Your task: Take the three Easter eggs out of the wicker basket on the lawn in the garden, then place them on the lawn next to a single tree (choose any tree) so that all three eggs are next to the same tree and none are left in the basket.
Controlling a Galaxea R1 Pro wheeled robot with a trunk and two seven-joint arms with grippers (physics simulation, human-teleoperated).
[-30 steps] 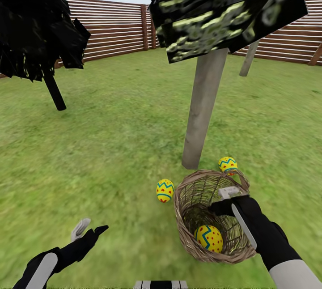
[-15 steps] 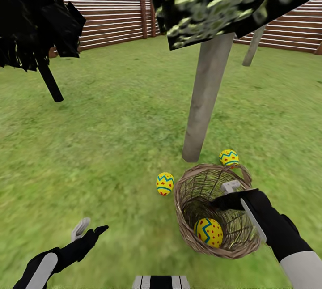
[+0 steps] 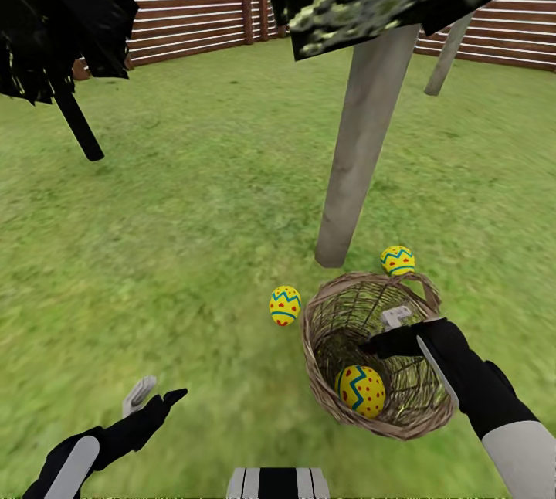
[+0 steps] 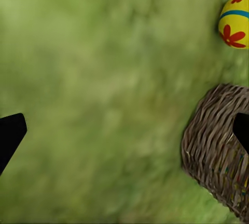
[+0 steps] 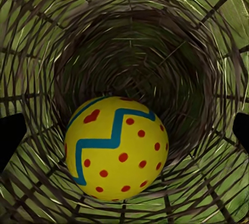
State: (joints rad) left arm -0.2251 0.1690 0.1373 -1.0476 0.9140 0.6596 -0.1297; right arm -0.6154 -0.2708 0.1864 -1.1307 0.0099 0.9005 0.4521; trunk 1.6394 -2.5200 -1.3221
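My left end effector (image 3: 154, 395) hangs low over the lawn (image 3: 193, 198), fingers spread wide, holding nothing. Well off to its right and ahead, one Easter egg (image 3: 285, 305) lies on the grass just beside the wicker basket (image 3: 316, 375), near the foot of the grey tree trunk (image 3: 355, 151); a second egg (image 3: 398, 260) sits past the basket's far rim.

My right end effector (image 3: 384, 335) is poised over the basket mouth, fingers wide apart and empty, the last egg (image 5: 116, 148) straight below between them, resting against the near wall.

The risks, as I judge them: the smooth round egg could squirt from my closing fingers, a fingertip could snag the open weave, or I could tip the light basket.
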